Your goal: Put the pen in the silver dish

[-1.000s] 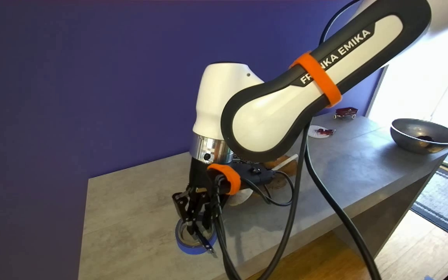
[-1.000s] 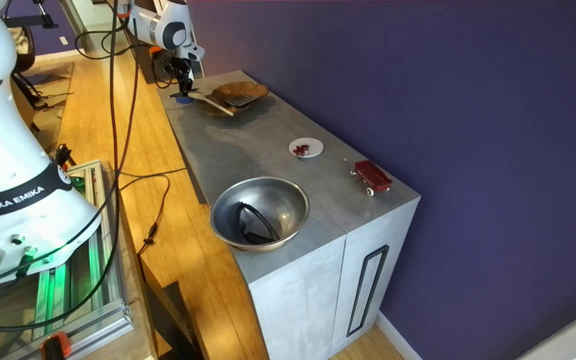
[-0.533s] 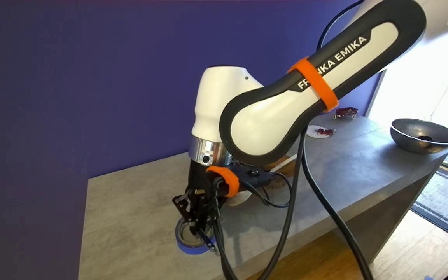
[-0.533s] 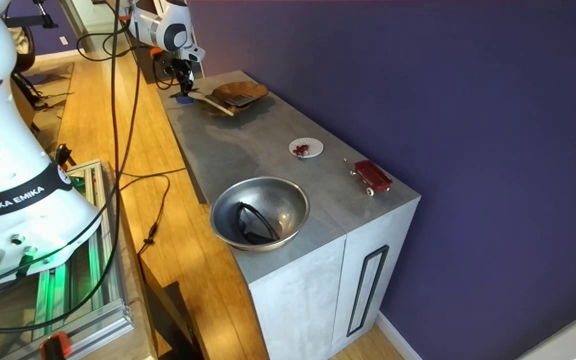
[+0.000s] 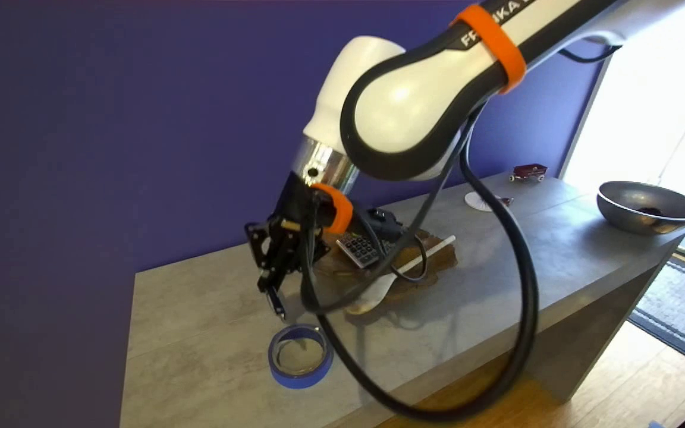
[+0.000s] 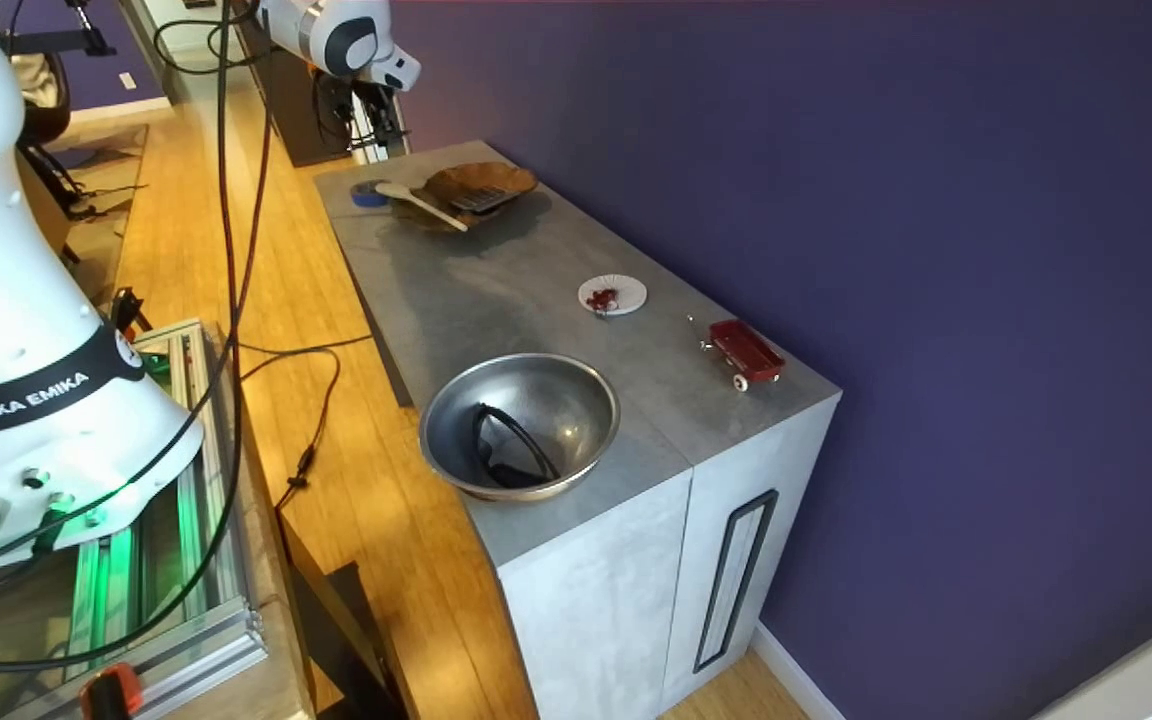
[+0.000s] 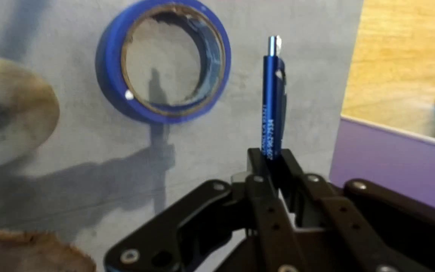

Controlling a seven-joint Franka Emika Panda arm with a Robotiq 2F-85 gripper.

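While the black gripper (image 7: pixel 271 155) pinches the pen (image 7: pixel 269 94) between its fingertips, off the mottled grey counter (image 6: pixel 516 290), the silver dish (image 6: pixel 576 400) stands well apart. Pen: slim, glossy blue, pale lettering, clip, metallic end. Dish: round, shiny metal; black looped object (image 6: pixel 513 476) inside. Tape ring (image 7: pixel 108 71): blue, brown inner edge, near the pen. Between gripper and dish: pale wooden spoon (image 7: pixel 13 109), handle over a rough-edged brown wooden bowl (image 6: pixel 456 180); many-buttoned remote (image 5: pixel 354 248) on that bowl. Farther along: fluted white disc (image 6: pixel 628 290), dark red item (image 6: pixel 601 299) aboard; red toy wagon (image 6: pixel 744 350).
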